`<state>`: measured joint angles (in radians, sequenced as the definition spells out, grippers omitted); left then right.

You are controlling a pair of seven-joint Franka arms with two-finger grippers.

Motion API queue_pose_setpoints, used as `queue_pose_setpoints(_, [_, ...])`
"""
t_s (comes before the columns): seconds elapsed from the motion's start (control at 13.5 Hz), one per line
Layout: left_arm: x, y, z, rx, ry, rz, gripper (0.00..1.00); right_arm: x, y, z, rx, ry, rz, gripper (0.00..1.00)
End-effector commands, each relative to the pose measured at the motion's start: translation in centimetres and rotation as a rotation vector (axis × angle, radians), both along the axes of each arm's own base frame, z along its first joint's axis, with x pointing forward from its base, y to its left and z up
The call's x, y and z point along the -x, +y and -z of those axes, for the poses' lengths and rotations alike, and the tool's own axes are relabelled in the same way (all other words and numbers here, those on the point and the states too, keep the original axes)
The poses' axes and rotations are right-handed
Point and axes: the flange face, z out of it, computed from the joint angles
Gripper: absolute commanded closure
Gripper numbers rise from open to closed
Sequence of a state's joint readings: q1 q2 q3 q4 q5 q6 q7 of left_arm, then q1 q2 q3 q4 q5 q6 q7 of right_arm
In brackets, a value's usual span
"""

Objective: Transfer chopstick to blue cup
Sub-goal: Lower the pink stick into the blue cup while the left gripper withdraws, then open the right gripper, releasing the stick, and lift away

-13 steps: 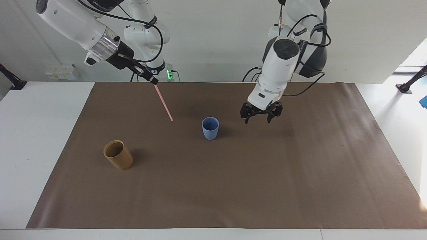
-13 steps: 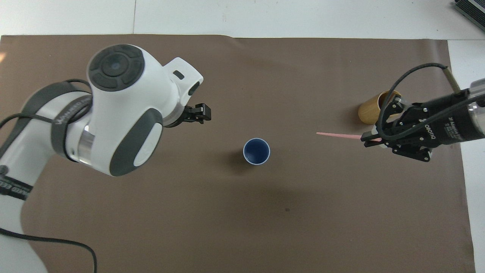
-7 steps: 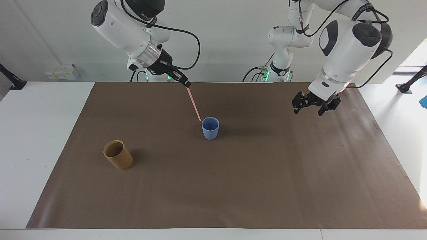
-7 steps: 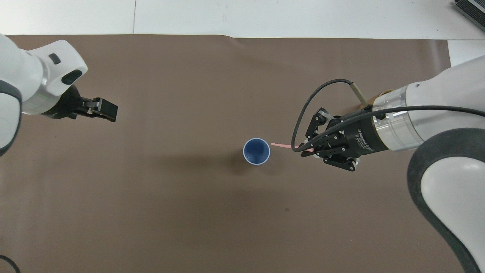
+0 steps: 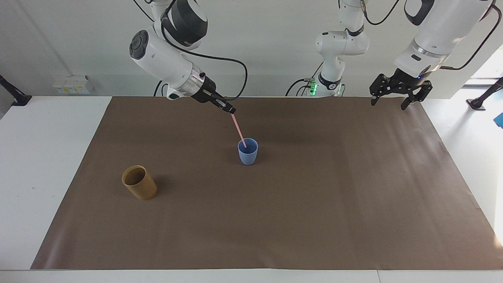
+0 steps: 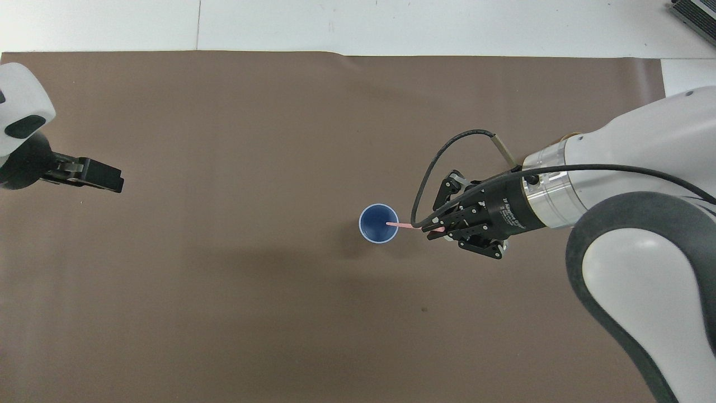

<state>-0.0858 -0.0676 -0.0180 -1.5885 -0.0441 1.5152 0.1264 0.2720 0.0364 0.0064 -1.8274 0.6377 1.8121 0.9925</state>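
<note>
Since a second ago the right hand [image 5: 232, 111], clenched on the chopstick [image 5: 239, 130], has swung over the blue cup [image 5: 248, 153], the slanted stick's lower tip at its mouth, while the released left hand [image 5: 396, 92] has pulled away.

white table [image 5: 47, 165], brown mat [image 5: 314, 204] spread over most of it, blue cup [image 5: 248, 154] upright mid-mat, tan cup [image 5: 139, 183] toward the right arm's end, near the mat's edge
</note>
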Motion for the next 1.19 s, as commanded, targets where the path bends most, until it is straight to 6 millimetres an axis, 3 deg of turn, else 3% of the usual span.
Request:
queue_pose_setpoints(0.0, [1.6, 0.0, -1.3, -0.031, 0.013, 0.025, 0.0, 0.2, 1.4, 2.6, -0.008, 0.004, 0.017, 1.0])
queue_pose_setpoints(0.15, [2.2, 0.7, -1.6, -0.047, 0.001, 0.024, 0.0, 0.2, 1.3, 3.5, -0.003, 0.001, 0.028, 1.0])
queue_pose_setpoints(0.22, [2.1, 0.9, -1.7, -0.047, -0.002, 0.02, 0.0, 0.3, 1.3, 3.6, -0.002, 0.002, 0.03, 0.9])
queue_pose_setpoints(0.3, [2.2, 0.9, -1.7, -0.047, 0.003, 0.019, 0.0, 0.2, 1.2, 3.7, -0.001, 0.005, 0.034, 0.65])
queue_pose_setpoints(0.59, [2.1, 1.0, -1.8, -0.046, 0.005, 0.008, 0.0, -1.6, 0.6, 3.2, -0.002, -0.014, 0.048, 0.26])
queue_pose_setpoints(0.67, [2.2, 1.1, -1.9, -0.046, 0.005, 0.004, 0.0, -2.3, 0.7, 2.8, 0.0, -0.03, 0.045, 0.01])
queue_pose_setpoints(1.11, [2.1, 1.2, -1.8, -0.045, 0.003, 0.002, 0.0, -3.5, 0.3, 1.9, 0.007, -0.067, 0.046, 0.0])
